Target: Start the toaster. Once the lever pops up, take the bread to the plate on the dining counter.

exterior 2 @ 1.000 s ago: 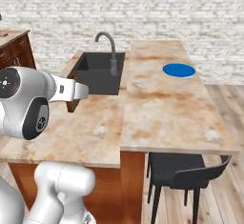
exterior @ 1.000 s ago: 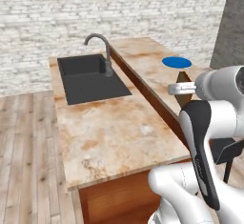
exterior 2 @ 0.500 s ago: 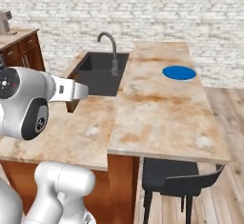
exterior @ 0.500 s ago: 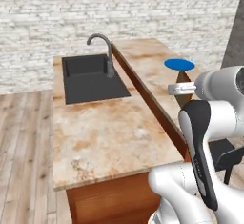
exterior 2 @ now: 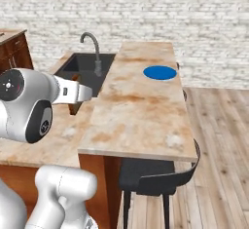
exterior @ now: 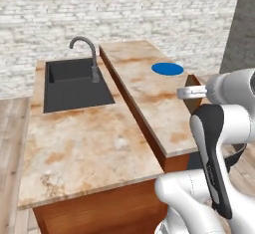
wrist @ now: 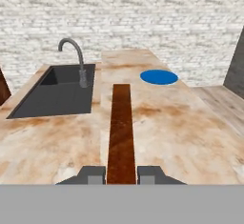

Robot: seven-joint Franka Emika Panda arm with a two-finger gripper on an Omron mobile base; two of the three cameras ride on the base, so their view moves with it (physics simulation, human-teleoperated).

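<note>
In the hand view the gripper sits at the bottom edge, its two dark fingertips closed on the bread, seen edge-on as a narrow brown strip running up between them; its flat faces are hidden. In the left base view only the middle of the bread is covered by the fingers, and in the right base view brown corners peek out above and below the gripper. The gripper hangs over the near part of the counter, whose near end is cut off in the hand view. A dark stool tucks half under its right edge. Farther along lies the plate, bare and well apart from the bread. To the left, on the lower slab, sits the sink with its faucet; behind is a brick wall.
</note>
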